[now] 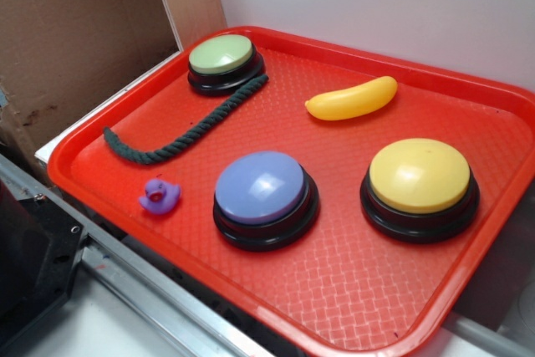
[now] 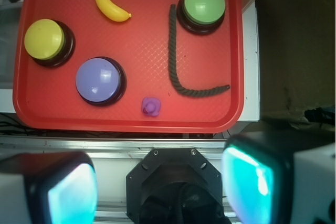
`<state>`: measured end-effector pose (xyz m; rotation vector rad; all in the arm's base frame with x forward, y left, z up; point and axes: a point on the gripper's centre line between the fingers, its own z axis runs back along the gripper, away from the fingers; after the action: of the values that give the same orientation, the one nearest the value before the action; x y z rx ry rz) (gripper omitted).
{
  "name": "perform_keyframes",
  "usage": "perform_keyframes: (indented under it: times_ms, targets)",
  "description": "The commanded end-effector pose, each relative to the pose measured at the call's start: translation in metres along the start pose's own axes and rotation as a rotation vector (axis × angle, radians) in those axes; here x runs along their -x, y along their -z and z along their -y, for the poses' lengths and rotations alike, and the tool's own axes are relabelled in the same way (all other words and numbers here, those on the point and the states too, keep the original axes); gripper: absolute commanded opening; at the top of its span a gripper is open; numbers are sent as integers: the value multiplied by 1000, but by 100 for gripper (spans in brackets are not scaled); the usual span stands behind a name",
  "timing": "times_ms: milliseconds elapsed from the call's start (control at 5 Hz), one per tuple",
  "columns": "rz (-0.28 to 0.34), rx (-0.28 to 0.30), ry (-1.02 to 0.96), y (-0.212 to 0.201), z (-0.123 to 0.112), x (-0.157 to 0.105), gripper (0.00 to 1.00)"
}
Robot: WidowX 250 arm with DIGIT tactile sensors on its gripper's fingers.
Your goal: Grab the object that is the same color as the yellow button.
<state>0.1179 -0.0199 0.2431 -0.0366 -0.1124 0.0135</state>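
Note:
A small yellow toy banana [image 1: 352,99] lies at the back of the red tray [image 1: 334,290]; in the wrist view the banana [image 2: 110,4] is at the top left. The yellow dome button [image 1: 420,178] on a black base stands in front of it at the right, and shows in the wrist view [image 2: 46,41] at the left. My gripper [image 2: 160,187] is open and empty, its two cyan pads wide apart, high above the robot base and short of the tray's near edge. The gripper does not show in the exterior view.
A blue-purple button [image 1: 262,194], a pale green button [image 1: 222,60], a dark green rope [image 1: 184,135] and a small purple duck [image 1: 160,196] also lie on the tray. A cardboard panel [image 1: 75,31] stands at the left; a white wall is behind.

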Motion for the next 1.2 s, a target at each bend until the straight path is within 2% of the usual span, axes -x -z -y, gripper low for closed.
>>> perform_keyframes:
  times_ms: [0, 200, 400, 600, 800, 1000]
  targets:
    - [0, 0, 0, 0, 0, 0, 100]
    - [-49, 0, 5, 10, -12, -37, 100]
    - [-80, -10, 52, 18, -19, -87, 100]
    - [-117, 2, 132, 31, -16, -134, 100]
    - [-143, 5, 253, 45, 3, -165, 100]
    - [-184, -41, 481, 71, 59, -181, 100]
